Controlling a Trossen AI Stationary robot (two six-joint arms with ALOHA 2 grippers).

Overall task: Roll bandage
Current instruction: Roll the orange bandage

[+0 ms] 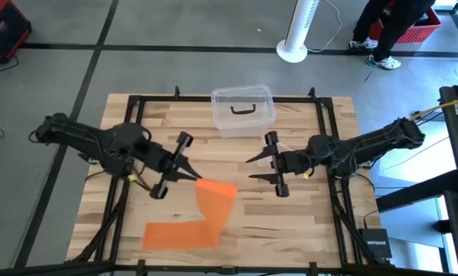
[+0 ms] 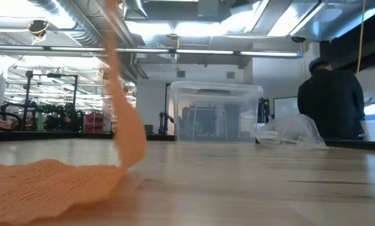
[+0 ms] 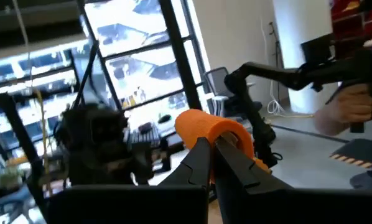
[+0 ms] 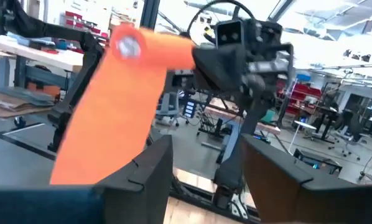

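1. The left pincer (image 1: 192, 176) is clamped on the rolled end of the bandage (image 1: 214, 201), lifted near the counter (image 1: 290, 222) centre.
2. The rest of the bandage drapes toward 7 o'clock and lies flat on the counter.
3. The right pincer (image 1: 253, 169), fingers apart and empty, hovers at 3 o'clock of the roll.

Light wooden slatted table (image 1: 290, 222), framed by black metal rails. Clear plastic box with black handle (image 1: 243, 110) set near far edge. Flat end of bright orange fabric bandage (image 1: 179, 233) laid near front edge.
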